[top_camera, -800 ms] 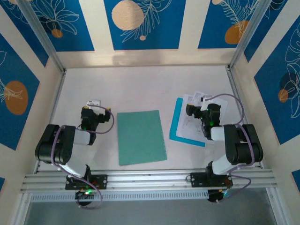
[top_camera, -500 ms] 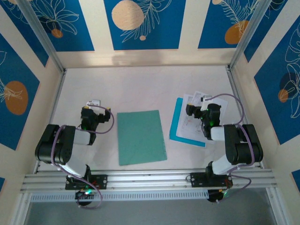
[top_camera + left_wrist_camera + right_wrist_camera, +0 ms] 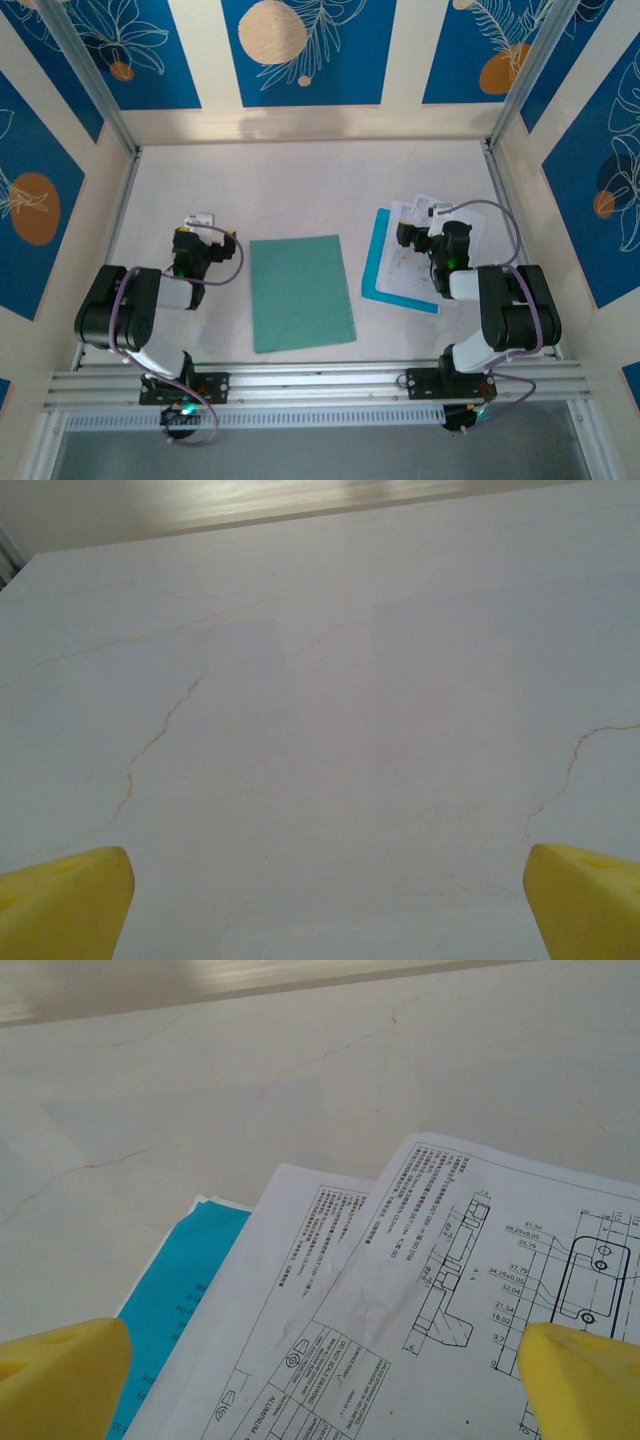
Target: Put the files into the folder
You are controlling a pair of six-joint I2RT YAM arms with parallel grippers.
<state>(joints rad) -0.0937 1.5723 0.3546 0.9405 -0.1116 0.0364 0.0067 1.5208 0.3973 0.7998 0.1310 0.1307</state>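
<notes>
Teal folder [image 3: 301, 292] closed by the table [image 3: 300, 190] near edge, files [image 3: 430, 1290] untouched at right edge, nothing moved; left gripper [image 3: 325, 900] and right gripper [image 3: 325, 1375] both wide open, task unstarted.

Folder [image 3: 301, 292]: teal card, matt, smooth, flat.
Table [image 3: 300, 190] around folder: off-white, matt, stone-like, thin brownish hairline veins.
Files [image 3: 480, 1290], right of folder: white paper, matt, black print, small crinkle mid-sheet.
Blue sheet [image 3: 175, 1310] under files: thin, smooth, slight sheen.
Left fingers [image 3: 60, 905], right fingers [image 3: 585, 1380]: yellow plastic, smooth, satin.
Rail [image 3: 320, 380], near side of folder: bare aluminium, brushed, dull shine.
</notes>
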